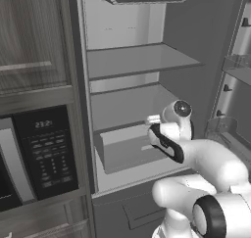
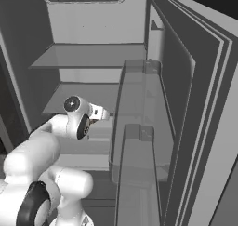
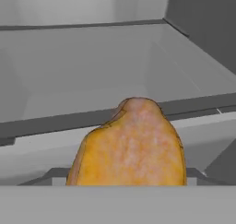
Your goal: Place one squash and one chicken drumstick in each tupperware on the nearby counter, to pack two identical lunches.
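Observation:
A chicken drumstick (image 3: 131, 149), orange-brown and mottled, thick below and tapering upward, looms close in the hand view and hides the fingertips. It hangs just in front of the fridge drawer's front rim. My gripper (image 1: 152, 119) reaches into the open fridge at the drawer's height and appears shut on the drumstick. From the right base view, the gripper (image 2: 103, 113) points toward the fridge's back wall. The squash, the tupperware and the counter are out of view.
The fridge stands open with a glass shelf (image 1: 139, 60) above and a grey drawer (image 1: 122, 154) below the hand. Clear door bins (image 2: 139, 109) stand close on the right. A black oven panel (image 1: 46, 149) sits in the cabinet to the left.

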Controlling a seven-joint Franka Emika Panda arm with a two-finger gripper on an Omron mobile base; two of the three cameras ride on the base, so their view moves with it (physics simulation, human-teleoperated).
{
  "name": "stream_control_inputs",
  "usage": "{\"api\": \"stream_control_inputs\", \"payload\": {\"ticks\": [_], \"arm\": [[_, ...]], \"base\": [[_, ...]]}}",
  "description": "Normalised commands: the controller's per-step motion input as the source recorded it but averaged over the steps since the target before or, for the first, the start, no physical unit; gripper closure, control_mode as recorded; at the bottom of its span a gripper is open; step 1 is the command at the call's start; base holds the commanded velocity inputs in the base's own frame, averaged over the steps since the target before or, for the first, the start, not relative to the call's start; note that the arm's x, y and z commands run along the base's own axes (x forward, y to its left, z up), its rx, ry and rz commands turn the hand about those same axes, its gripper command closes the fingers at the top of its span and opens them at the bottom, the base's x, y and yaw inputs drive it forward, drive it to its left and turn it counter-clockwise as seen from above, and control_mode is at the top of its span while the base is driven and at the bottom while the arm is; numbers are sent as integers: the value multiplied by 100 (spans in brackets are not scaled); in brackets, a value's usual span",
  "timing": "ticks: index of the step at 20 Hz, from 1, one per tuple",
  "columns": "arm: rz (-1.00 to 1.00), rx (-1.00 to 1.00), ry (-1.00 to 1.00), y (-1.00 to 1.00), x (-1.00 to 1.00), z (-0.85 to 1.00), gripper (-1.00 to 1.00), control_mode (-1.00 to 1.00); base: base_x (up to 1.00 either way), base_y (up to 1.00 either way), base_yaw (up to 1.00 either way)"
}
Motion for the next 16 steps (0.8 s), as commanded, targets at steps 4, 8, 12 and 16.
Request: {"api": "stream_control_inputs", "payload": {"ticks": [4, 8, 12, 16], "arm": [[15, 0, 10, 20, -100, 63, 100, -100], [17, 0, 10, 18, -97, 66, 100, -100], [14, -1, 12, 20, -72, 71, 100, -100], [5, -7, 9, 30, -48, 67, 100, -100]], "base": [[0, 0, 0], [0, 0, 0], [0, 0, 0], [0, 0, 0]]}}
